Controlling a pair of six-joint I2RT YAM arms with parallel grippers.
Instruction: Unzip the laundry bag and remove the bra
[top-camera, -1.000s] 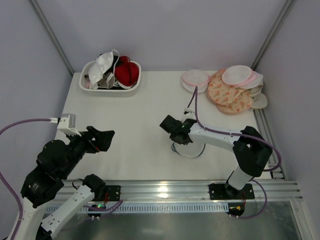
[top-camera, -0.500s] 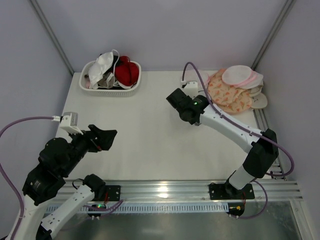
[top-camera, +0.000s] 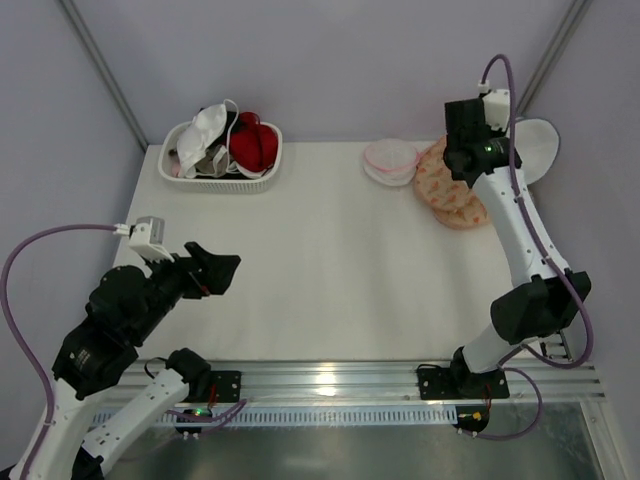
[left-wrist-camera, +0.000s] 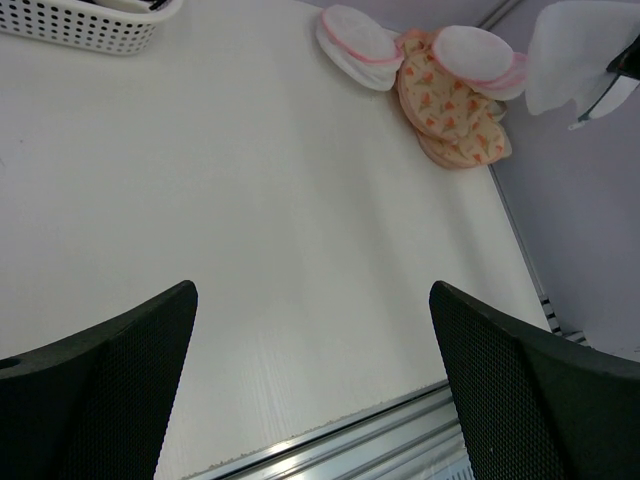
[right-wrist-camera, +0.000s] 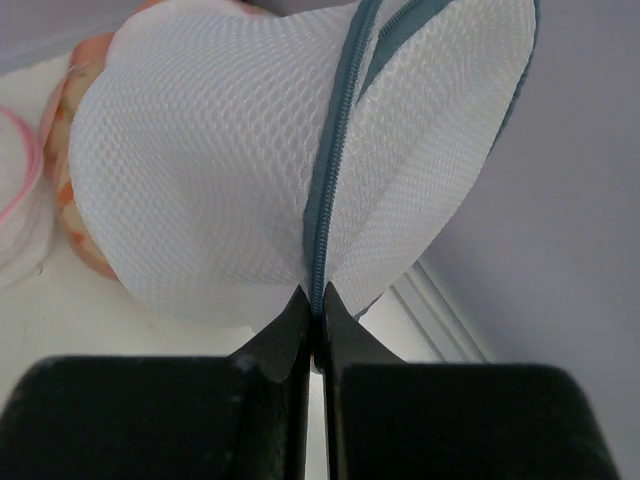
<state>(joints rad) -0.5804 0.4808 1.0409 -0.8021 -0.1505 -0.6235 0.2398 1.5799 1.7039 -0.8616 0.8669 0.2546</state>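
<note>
Laundry bag (right-wrist-camera: 220, 170) now hoisted to far-rt, pinched in right tool (right-wrist-camera: 316, 302).

Bag (right-wrist-camera: 220, 170) – white mesh with a grey zip along its rim – hangs in the air at far right, folded into two lobes, pinched at the zip by the right gripper (right-wrist-camera: 316, 300). Bra (top-camera: 205, 128) – white, thin straps looped – lies in the basket (top-camera: 215, 180) at far left

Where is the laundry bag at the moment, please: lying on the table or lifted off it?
Lifted off it: the right claw is shut on the laundry bag at its zipper rim, holding it in the air.
</note>
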